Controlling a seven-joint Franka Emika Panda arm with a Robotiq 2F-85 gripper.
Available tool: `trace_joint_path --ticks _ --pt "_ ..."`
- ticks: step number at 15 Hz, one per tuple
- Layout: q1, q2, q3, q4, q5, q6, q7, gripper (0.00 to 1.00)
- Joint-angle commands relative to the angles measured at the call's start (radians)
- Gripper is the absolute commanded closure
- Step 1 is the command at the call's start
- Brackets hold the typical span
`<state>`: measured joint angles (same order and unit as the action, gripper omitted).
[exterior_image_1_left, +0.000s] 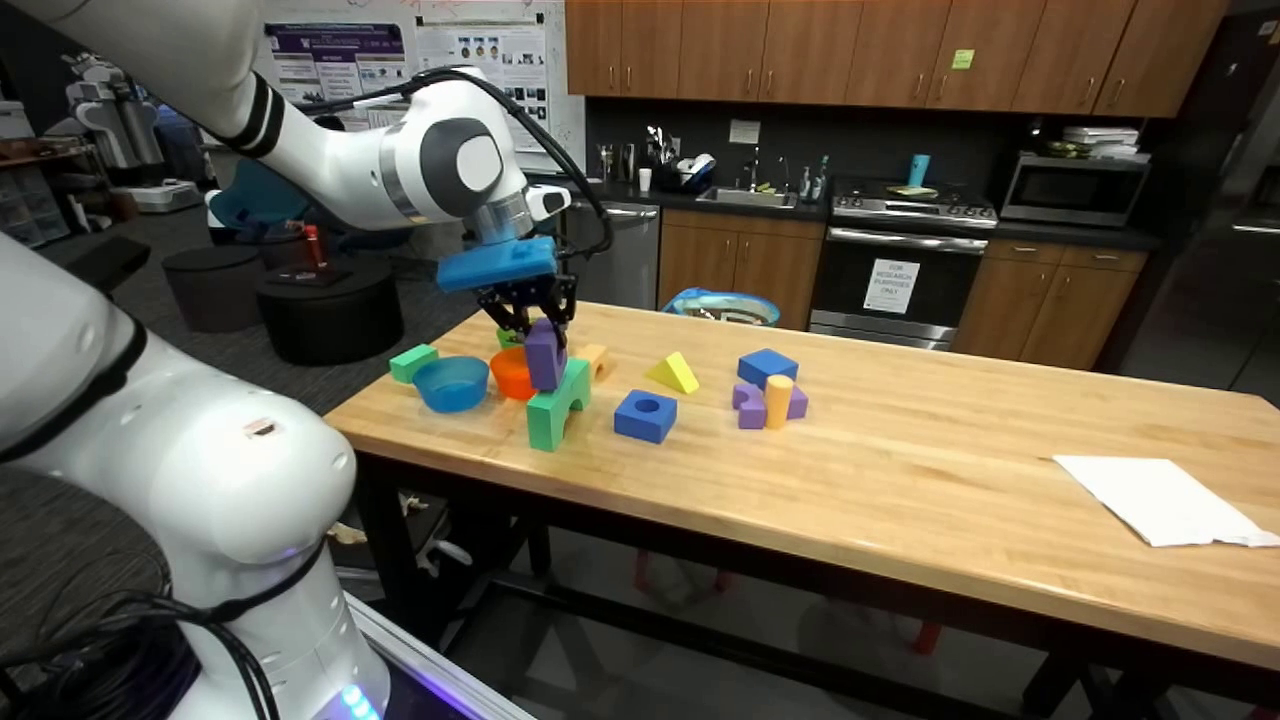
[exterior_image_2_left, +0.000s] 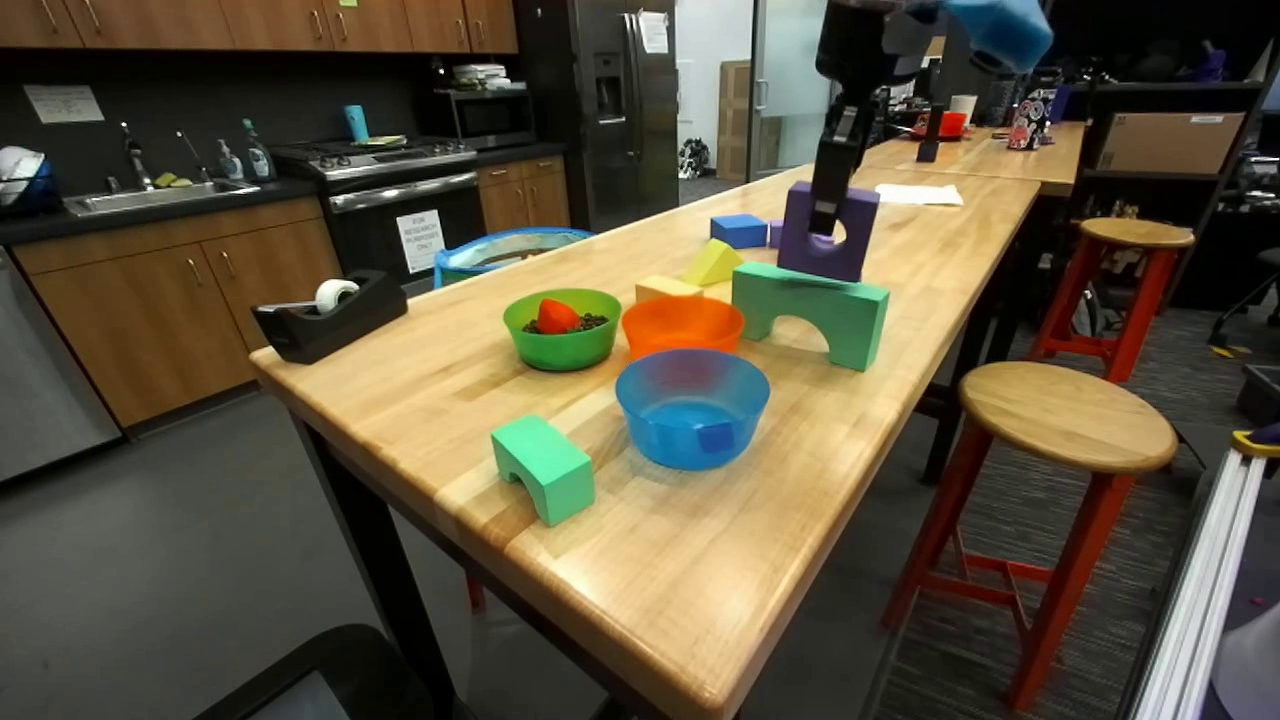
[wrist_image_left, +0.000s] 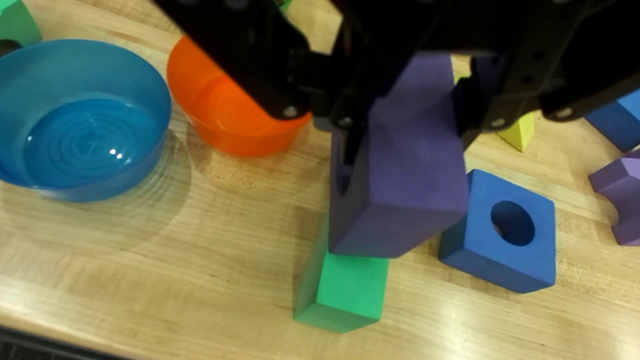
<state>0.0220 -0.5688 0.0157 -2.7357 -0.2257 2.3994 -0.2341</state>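
My gripper (wrist_image_left: 407, 137) is shut on a purple block (wrist_image_left: 420, 175), gripping it across its width. In an exterior view the same purple block (exterior_image_2_left: 815, 255) shows a rounded opening, and a dark finger (exterior_image_2_left: 832, 185) covers part of it. Directly beneath stands a green arch block (exterior_image_2_left: 855, 325), upright on its two legs. The purple block's bottom meets the arch's top in both exterior views; whether its weight rests there I cannot tell. Beside the arch lies a blue block with a round hole (exterior_image_1_left: 642, 420). An orange bowl (exterior_image_1_left: 512, 378) is close on the opposite side.
A blue bowl (exterior_image_2_left: 655, 425), a green bowl (exterior_image_2_left: 562, 352) with dark bits and a red piece, and a small green arch (exterior_image_2_left: 560, 480) stand near the table's end. A tape dispenser (exterior_image_2_left: 340, 318) sits at the edge. Farther along are a yellow wedge (exterior_image_1_left: 675, 374), a cylinder (exterior_image_1_left: 778, 403) and paper (exterior_image_1_left: 1165, 498).
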Motion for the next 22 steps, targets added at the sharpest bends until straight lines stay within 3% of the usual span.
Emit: trace_joint_path --ticks 1,19,20,21,22 --pt "0.004 0.042 -0.002 0.040 0.007 -0.012 0.022 0.84" --pt "-0.004 0.133 -0.016 0.104 0.010 -0.029 0.025 0.84" --pt "-0.004 0.136 -0.016 0.106 0.011 -0.030 0.028 0.50" --pt "-0.005 0.138 -0.016 0.107 0.012 -0.032 0.030 0.34" --pt "-0.005 0.140 -0.016 0.108 0.012 -0.033 0.033 0.30"
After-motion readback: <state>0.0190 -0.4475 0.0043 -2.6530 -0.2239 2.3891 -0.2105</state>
